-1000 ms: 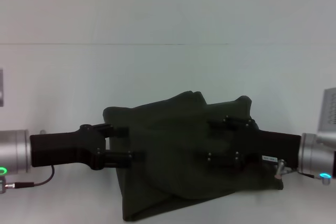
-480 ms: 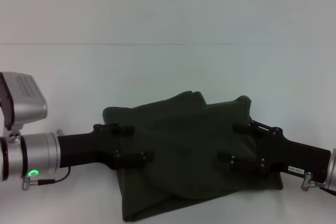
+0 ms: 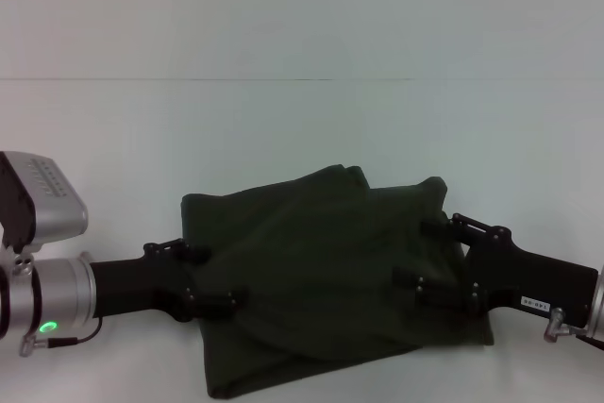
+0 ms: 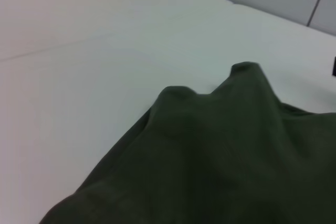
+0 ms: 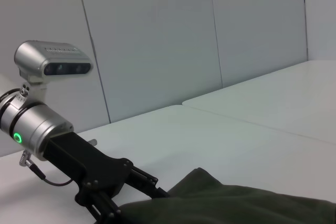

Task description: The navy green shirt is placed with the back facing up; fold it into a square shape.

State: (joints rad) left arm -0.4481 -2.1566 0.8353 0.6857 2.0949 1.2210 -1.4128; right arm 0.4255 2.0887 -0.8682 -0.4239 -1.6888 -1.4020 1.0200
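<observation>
We see the navy green shirt (image 3: 330,280) lying bunched and partly folded on the white tabletop (image 3: 302,129), plain side showing, with its far edge rising in two soft peaks. Our left gripper (image 3: 209,278) sits at the shirt's left edge with its two fingers apart, one above the other against the cloth, and we cannot tell whether any fabric is caught between them. Our right gripper (image 3: 436,257) hovers above the shirt's right side, fingers likewise spread over the fabric.
</observation>
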